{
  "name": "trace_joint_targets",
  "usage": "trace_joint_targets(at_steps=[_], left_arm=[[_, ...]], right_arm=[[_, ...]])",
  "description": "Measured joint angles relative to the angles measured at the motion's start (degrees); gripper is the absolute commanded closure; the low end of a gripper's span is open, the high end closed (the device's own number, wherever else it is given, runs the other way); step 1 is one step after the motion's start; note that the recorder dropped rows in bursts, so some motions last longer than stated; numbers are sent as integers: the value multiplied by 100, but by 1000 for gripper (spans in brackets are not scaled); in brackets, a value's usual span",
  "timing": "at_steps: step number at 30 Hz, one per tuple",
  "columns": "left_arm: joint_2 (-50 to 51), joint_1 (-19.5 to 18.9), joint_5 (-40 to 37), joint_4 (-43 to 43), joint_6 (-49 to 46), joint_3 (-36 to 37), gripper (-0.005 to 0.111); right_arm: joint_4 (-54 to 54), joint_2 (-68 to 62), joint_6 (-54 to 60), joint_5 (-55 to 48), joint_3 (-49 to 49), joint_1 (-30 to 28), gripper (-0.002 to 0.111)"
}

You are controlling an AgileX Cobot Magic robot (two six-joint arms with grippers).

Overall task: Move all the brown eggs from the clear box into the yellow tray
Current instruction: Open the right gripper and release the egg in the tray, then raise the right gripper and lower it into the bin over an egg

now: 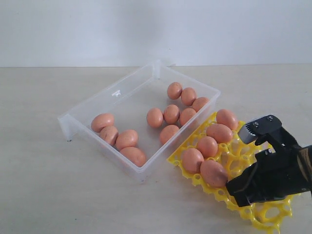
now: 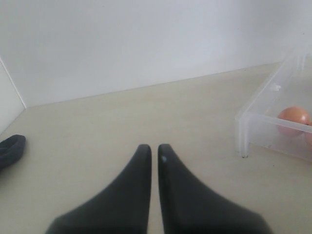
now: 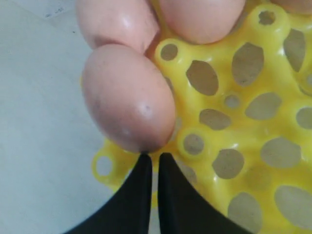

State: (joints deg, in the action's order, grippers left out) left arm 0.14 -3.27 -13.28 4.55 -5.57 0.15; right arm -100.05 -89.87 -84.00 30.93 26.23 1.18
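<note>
The clear box sits mid-table with several brown eggs inside it, in two loose groups. To its right the yellow tray holds several more eggs in a row along the side next to the box. My right gripper is shut and empty over the tray's front part. Its fingertips just meet the nearest tray egg, which rests in an edge cup of the yellow tray. My left gripper is shut and empty over bare table, left of the clear box. Eggs show through the box wall.
A white wall runs behind the table. A dark object lies at the edge of the left wrist view. The left arm is out of the exterior view. Open cups fill the tray's front right part.
</note>
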Motion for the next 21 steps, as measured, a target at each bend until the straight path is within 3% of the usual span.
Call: trace_joint_targets(at_steps=[11,21], left_arm=[[0,0,0,0,0,0,103],[0,0,0,0,0,0,103]], right_arm=[[295,861,-301,554,1045,26,109],[111,-166,-2040,-168,3559,1463,109]])
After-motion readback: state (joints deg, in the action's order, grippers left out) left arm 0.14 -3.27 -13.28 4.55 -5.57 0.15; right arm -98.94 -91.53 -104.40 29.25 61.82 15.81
